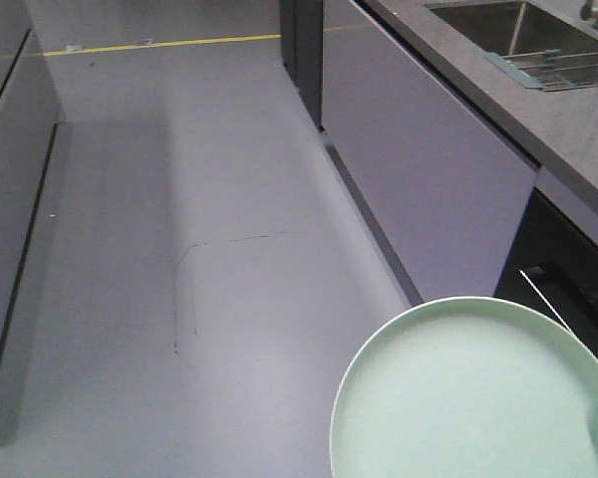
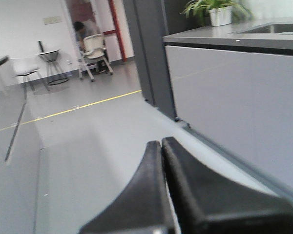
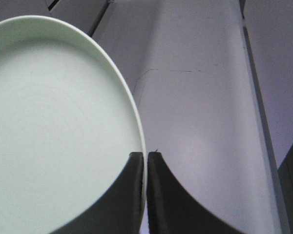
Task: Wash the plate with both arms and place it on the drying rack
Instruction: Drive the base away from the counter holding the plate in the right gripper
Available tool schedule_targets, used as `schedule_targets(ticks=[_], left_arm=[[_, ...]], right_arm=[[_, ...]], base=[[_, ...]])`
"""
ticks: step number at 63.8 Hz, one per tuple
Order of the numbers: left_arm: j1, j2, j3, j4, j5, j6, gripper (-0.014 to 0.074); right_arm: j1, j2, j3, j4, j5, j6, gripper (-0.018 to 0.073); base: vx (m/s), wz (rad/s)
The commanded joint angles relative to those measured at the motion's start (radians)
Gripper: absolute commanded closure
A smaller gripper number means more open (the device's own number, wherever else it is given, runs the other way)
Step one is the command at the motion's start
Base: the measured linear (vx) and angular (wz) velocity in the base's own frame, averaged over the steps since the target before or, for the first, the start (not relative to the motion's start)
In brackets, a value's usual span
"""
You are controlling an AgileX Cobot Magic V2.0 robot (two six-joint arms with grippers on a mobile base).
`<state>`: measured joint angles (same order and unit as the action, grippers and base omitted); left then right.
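Mint-green plate (image 1: pixel 468 398) closest, lower right of the front view, held in the air over the grey floor (image 1: pixel 179 199), off the desk (image 1: pixel 568 129). Gripped at the rim by right tool (image 3: pixel 146 155): black fingers (image 3: pixel 176 204) almost fully closed, one on each side of the thin rim, plate face spreading out to the left in the right wrist view. Sliver of black tool also seen at the plate's right edge in the front view.

Left tool (image 2: pixel 161 144) closed, fingertips pressed together, nothing held, out over the floor beside the pale cabinet front (image 2: pixel 234 97).

Up at the far right end of the desk, drying rack (image 1: pixel 558 68) set at the near end of the steel sink (image 1: pixel 478 25), well apart from the plate. Yellow line (image 1: pixel 159 44) across the floor at the far end. Potted plant (image 2: pixel 212 9) on the desk in the left wrist view. Chair (image 2: pixel 95 48) and person (image 2: pixel 83 27) far back, blurred.
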<state>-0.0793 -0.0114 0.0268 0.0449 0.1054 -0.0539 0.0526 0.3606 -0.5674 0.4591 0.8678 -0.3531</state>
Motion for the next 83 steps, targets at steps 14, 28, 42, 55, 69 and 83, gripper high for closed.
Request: schedule_targets(ticks=[14, 28, 42, 55, 69, 83], left_arm=[[-0.006, -0.013, -0.026, -0.002, -0.077, -0.008, 0.0603], [-0.006, -0.013, -0.026, -0.002, -0.077, -0.008, 0.0603], [-0.006, -0.013, -0.026, -0.002, -0.077, -0.008, 0.0603], [-0.006, -0.013, -0.026, -0.002, -0.077, -0.008, 0.0603], [-0.006, -0.013, -0.026, -0.002, -0.077, -0.008, 0.0603], [-0.006, -0.013, -0.026, -0.002, -0.077, -0.008, 0.0603]], right_arm=[[-0.008, 0.011, -0.024, 0.025, -0.063, -0.007, 0.0564], [-0.008, 0.011, -0.024, 0.025, -0.063, -0.007, 0.0564], [-0.008, 0.011, -0.024, 0.025, -0.063, -0.007, 0.0564], [-0.008, 0.011, -0.024, 0.025, -0.063, -0.007, 0.0564], [-0.008, 0.011, -0.024, 0.025, -0.063, -0.007, 0.0564], [-0.008, 0.011, -0.024, 0.025, -0.063, -0.007, 0.0564]], base=[[0.05, 0.41], [0.09, 0.36], [0.10, 0.30], [0.12, 0.23], [0.14, 0.17], [0.17, 0.08]])
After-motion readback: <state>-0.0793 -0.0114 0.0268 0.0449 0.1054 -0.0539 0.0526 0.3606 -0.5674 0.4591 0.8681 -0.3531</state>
